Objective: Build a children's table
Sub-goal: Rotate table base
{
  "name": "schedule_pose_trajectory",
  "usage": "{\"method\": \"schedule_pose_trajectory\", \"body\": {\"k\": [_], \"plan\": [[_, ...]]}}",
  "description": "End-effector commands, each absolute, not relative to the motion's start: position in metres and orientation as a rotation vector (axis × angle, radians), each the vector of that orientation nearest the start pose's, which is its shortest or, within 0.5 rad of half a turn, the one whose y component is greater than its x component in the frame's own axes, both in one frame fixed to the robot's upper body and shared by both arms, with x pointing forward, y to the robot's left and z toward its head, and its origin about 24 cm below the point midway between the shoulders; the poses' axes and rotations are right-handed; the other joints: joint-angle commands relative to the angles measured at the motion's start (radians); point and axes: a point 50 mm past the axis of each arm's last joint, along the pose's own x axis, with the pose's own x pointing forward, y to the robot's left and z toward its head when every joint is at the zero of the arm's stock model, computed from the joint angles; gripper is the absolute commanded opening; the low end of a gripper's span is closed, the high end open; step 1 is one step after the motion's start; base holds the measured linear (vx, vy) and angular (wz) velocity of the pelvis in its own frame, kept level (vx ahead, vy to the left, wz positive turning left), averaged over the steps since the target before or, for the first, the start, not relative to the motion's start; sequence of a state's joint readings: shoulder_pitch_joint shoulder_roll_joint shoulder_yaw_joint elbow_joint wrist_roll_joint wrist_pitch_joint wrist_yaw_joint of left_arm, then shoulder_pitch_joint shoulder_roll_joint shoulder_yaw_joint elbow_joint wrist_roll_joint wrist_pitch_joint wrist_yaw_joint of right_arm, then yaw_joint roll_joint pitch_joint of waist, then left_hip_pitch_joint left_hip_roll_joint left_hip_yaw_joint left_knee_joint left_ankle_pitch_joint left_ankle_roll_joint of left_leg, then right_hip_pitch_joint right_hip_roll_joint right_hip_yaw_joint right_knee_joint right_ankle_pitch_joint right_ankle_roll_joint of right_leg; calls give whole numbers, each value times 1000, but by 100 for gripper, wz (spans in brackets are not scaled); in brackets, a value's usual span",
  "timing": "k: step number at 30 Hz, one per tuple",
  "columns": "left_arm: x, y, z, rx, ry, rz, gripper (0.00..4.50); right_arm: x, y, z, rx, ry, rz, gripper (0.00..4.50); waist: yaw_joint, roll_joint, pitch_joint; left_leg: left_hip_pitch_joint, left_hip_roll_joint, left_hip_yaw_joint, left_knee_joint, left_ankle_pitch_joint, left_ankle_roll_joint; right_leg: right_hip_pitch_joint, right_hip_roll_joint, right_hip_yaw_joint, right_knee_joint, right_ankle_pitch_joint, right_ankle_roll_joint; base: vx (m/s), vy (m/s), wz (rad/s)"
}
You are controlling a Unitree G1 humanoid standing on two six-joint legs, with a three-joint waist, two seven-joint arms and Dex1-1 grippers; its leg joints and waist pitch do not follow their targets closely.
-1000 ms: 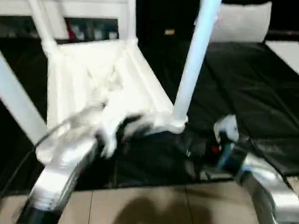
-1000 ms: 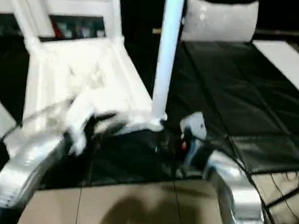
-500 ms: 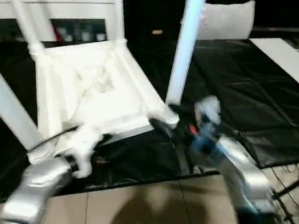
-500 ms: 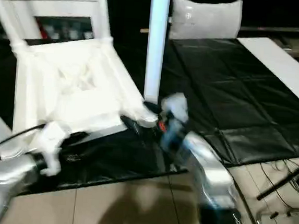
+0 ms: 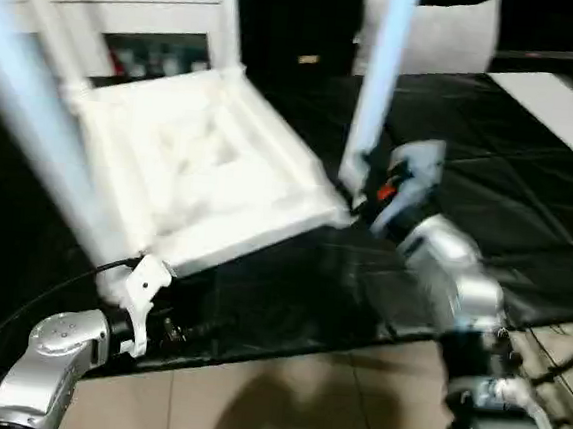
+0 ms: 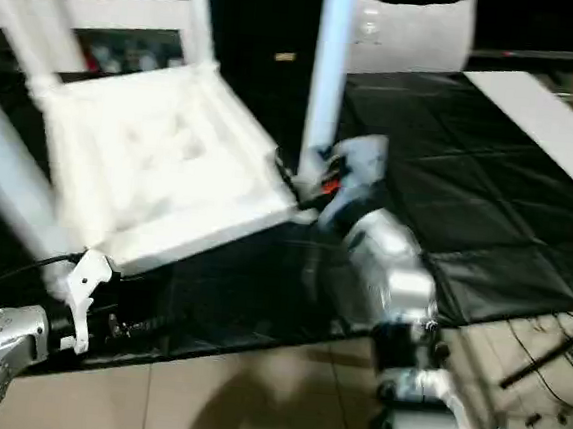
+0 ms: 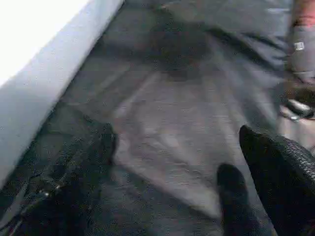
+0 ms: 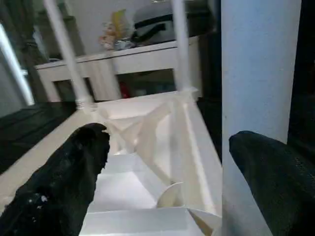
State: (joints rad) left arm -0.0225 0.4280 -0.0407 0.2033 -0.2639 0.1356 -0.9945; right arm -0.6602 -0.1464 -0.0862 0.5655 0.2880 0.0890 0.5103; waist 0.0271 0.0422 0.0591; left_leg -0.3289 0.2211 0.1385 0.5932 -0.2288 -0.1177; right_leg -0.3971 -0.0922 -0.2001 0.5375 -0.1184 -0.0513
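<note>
Reaching my right end effector (image 8: 162,182), fingers spread wide, beside the upturned white plastic children's table's (image 5: 205,167) near right tapered leg (image 5: 378,82) to seat it, my left end effector (image 7: 167,182) hangs wide open.

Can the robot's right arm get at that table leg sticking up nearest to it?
Probably yes. The right gripper is open right at the near leg, one finger beside it, with nothing in between.
</note>
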Motion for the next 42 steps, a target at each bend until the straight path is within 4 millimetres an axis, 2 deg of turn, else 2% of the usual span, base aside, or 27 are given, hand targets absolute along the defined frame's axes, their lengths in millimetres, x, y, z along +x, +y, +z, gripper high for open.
{"method": "schedule_pose_trajectory", "body": {"k": [1, 3, 8, 11, 15, 17, 18, 19, 20, 21, 22, 23, 24, 25, 26, 28, 29, 32, 33, 34, 35, 37, 38, 39, 40, 41, 42], "plan": [[222, 211, 3, -19, 418, -904, 448, 373, -177, 113, 160, -53, 323, 450, -3, 0, -35, -5, 1, 9, -77, -281, 63, 47, -66, 55, -93, -612, 1, -59, -17, -3], [222, 213, 2, -22, 423, -914, 448, 375, -184, 114, 151, -52, 285, 450, 1, -4, -34, 14, -5, 17, -68, -292, 60, 34, -61, 50, -110, -650, 25, -29, -8, -1], [234, 217, 10, -14, 355, -882, 448, 378, -192, 114, 128, -61, 265, 450, -21, -7, -25, -2, -3, 6, -63, -357, 67, 56, -53, 4, -133, -714, 115, -11, 0, -3], [249, 206, 25, -52, 251, -884, 448, 376, -183, 110, 113, -57, 301, 450, -30, 0, -27, 2, 18, 0, -69, -388, 76, 63, -54, -2, -130, -654, 102, 0, 0, 0], [274, 190, 45, -59, 104, -808, 448, 372, -174, 103, 141, -53, 335, 450, -11, 2, -4, -18, 85, -21, -128, -563, 58, 83, -52, 49, -37, -595, 71, -33, -13, -3], [285, 174, 53, -88, 54, -809, 448, 367, -167, 97, 170, -39, 370, 450, -14, -30, -2, 51, -3, 23, -51, -472, 35, 2, -59, 31, -138, -796, 96, 38, -26, 18], [289, 165, 55, -100, 47, -805, 448, 363, -162, 93, 178, -22, 392, 450, -21, -40, 6, 74, -57, 51, 10, -349, 56, -30, -55, -40, -202, -938, 161, 0, 0, 0], [292, 160, 56, -106, 46, -801, 448, 361, -160, 91, 182, -13, 403, 450, -25, -31, -4, 49, -49, 46, 2, -340, 72, 1, -49, -61, -195, -913, 197, 42, 28, -30], [296, 142, 56, -117, 40, -832, 448, 352, -151, 85, 163, 13, 459, 450, 2, 14, -23, -69, 101, -39, -101, -404, 90, 148, -69, 11, -6, -557, 168, 42, 28, -30], [296, 141, 56, -117, 40, -834, 448, 352, -151, 85, 162, 14, 461, 450, 22, 26, -23, -60, 159, -69, -143, -456, 92, 132, -82, 92, 92, -357, 83, 115, 40, -19], [303, 132, 51, -98, 60, -805, 448, 342, -144, 81, 144, 35, 494, 450, 8, -7, -2, 2, 105, -32, -139, -543, 65, 49, -75, 132, 53, -246, -19, 85, -22, 4], [304, 131, 52, -75, 56, -766, 448, 337, -142, 80, 142, 43, 498, 450, 8, -42, 3, 13, 18, -1, -90, -523, 31, 34, -64, 103, -47, -522, 29, 85, -22, 4], [305, 131, 52, -65, 51, -747, 448, 335, -141, 80, 141, 46, 500, 450, 24, -70, 13, 60, -83, 49, 35, -310, 30, -47, -56, 58, -148, -1017, 206, 66, -27, 4], [293, 132, 64, -23, 17, -699, 448, 331, -139, 80, 137, 55, 506, 450, 19, -80, -15, 7, -84, 42, 18, -226, 51, 15, -69, 79, -110, -1009, 238, 76, 6, -26], [282, 132, 74, 3, -6, -672, 448, 329, -138, 80, 135, 60, 510, 450, 36, -58, -45, -78, -39, 4, -33, -55, 36, 83, -82, 86, -50, -728, 230, 76, 6, -26], [269, 122, 94, 37, -58, -591, 448, 315, -131, 80, 82, 76, 528, 450, 28, -26, -48, -57, -2, -10, -45, 71, 52, 50, -47, 94, -23, -320, 83, 104, 26, -9], [269, 121, 96, 35, -70, -570, 448, 311, -130, 81, 73, 80, 529, 450, 22, -33, -44, -37, -1, -4, -40, 101, 73, 32, -30, 101, -13, -193, -17, 100, 16, 12], [263, 127, 94, 35, -86, -489, 448, 299, -125, 83, 26, 69, 568, 450, 24, -38, -42, -49, -4, -1, -45, 114, 126, 48, -31, 107, -1, -134, -124, 64, 24, 6], [261, 130, 92, 39, -86, -465, 448, 296, -124, 83, 4, 68, 568, 450, 33, -51, -32, -99, -17, -51, -55, 124, 162, 87, -45, 63, 19, -105, -137, 0, 0, 0], [255, 134, 84, 44, -47, -435, 448, 291, -124, 82, 9, 74, 572, 450, 26, -21, -43, -69, 5, -83, -47, 148, 209, 72, -32, 39, 5, -87, -124, 42, -30, 36], [251, 136, 80, 23, -21, -427, 448, 289, -123, 81, 10, 79, 573, 450, 0, -8, -36, -75, 33, -140, -66, 193, 290, 79, -13, 26, 38, -96, -151, 42, -30, 36], [242, 137, 76, -5, 9, -412, 448, 286, -123, 80, 18, 82, 571, 450, -15, 5, -29, -24, 52, -193, -73, 238, 428, 40, 8, 44, 66, -211, -199, 62, -70, 54], [240, 137, 76, -10, 15, -407, 448, 285, -123, 80, 21, 79, 569, 450, -11, -8, -18, -40, 26, -194, -68, 236, 458, 46, -5, 64, 56, -236, -245, 56, -83, 53], [240, 137, 76, -12, 17, -405, 448, 285, -123, 80, 22, 78, 569, 450, 0, -22, -13, -80, -16, -160, -33, 206, 409, 66, -53, 92, 21, -224, -230, -15, -87, 53], [237, 135, 76, -10, 23, -399, 448, 283, -123, 83, 58, 33, 572, 450, 23, -35, -18, -46, -35, -84, 2, 69, 230, 52, -97, 117, -49, -424, -136, -55, -96, 33], [236, 134, 77, -6, 22, -400, 448, 283, -123, 84, 67, 11, 576, 450, 60, -57, -3, -65, -54, -44, 13, 5, 140, 83, -142, 147, -72, -677, -26, -55, -96, 33], [234, 131, 77, 2, 16, -414, 448, 281, -122, 85, 94, 7, 603, 450, 79, -63, 1, -64, -55, -34, 21, -11, 131, 81, -151, 166, -83, -767, 26, -40, -106, 6]]}}
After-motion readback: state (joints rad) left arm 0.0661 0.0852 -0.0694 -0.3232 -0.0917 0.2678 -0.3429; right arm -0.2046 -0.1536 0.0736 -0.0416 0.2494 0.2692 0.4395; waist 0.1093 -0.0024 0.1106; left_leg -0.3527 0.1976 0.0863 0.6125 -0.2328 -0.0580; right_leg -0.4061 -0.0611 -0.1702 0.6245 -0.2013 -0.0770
